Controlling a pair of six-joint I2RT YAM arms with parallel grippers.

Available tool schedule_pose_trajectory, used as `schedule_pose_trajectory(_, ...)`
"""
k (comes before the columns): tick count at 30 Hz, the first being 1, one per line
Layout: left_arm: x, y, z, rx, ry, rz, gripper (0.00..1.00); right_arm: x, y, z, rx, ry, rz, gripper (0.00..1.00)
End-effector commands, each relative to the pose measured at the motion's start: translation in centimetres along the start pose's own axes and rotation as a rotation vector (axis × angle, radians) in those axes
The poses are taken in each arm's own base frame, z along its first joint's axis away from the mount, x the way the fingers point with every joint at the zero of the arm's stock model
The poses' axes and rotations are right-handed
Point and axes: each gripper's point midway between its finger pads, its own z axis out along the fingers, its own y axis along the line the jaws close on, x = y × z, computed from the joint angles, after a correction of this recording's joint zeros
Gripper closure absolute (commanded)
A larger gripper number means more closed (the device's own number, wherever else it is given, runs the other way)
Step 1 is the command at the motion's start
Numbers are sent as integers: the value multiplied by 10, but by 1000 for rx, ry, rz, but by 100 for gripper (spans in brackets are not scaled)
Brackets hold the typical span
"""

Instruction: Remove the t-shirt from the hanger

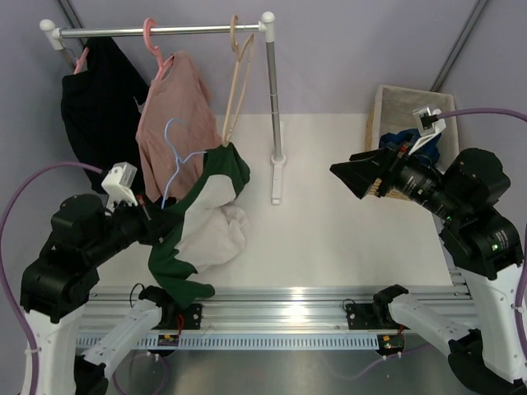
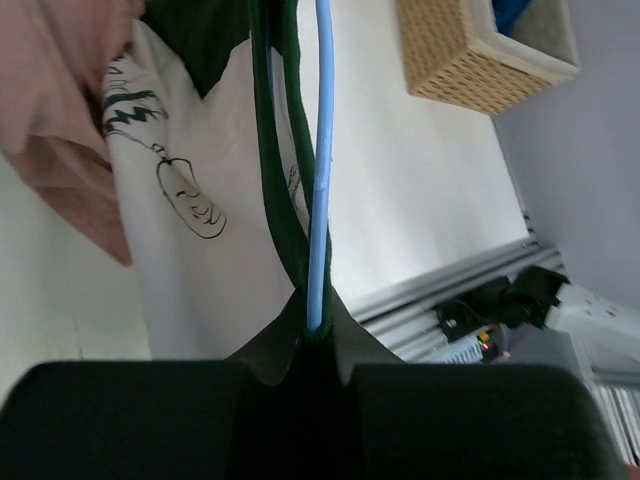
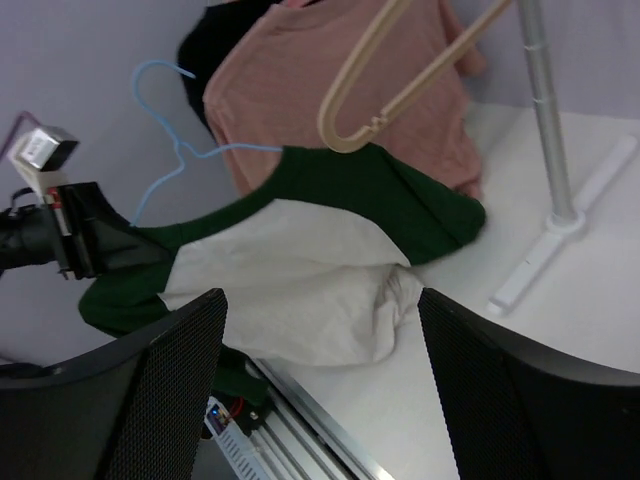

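Observation:
The t-shirt (image 1: 210, 226), white body with dark green sleeves, hangs on the light-blue wire hanger (image 1: 177, 156), off the rail, its lower part resting on the table. My left gripper (image 1: 156, 220) is shut on one end of the hanger together with the green fabric over it. In the left wrist view the hanger's blue wire (image 2: 320, 160) runs down into my shut left gripper (image 2: 318, 365), beside the t-shirt's white printed body (image 2: 190, 260). My right gripper (image 1: 350, 174) is open and empty, well right of the shirt. The right wrist view shows the t-shirt (image 3: 290, 270) and the hanger (image 3: 160, 90) beyond the open right gripper (image 3: 320, 400).
A clothes rack's rail (image 1: 189, 30) holds a black garment (image 1: 95, 103), a dusty-pink shirt (image 1: 169, 115) on a pink hanger and a bare wooden hanger (image 1: 239, 74). The rack post (image 1: 274, 107) stands mid-table. A wicker basket (image 1: 399, 107) sits back right.

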Motion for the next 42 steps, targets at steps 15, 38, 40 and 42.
schedule_pose_trajectory(15,46,-72,-75,414,131,-43,100,-23,81,27,-533,50,-77,15)
schedule_pose_trajectory(38,25,-120,-65,704,276,-42,100,6,76,44,-651,193,-76,11)
schedule_pose_trajectory(40,15,-128,-64,745,276,-26,100,4,76,47,-662,191,-87,11)
schedule_pose_trajectory(42,2,-135,-56,774,276,-11,100,2,78,50,-690,205,-98,11)
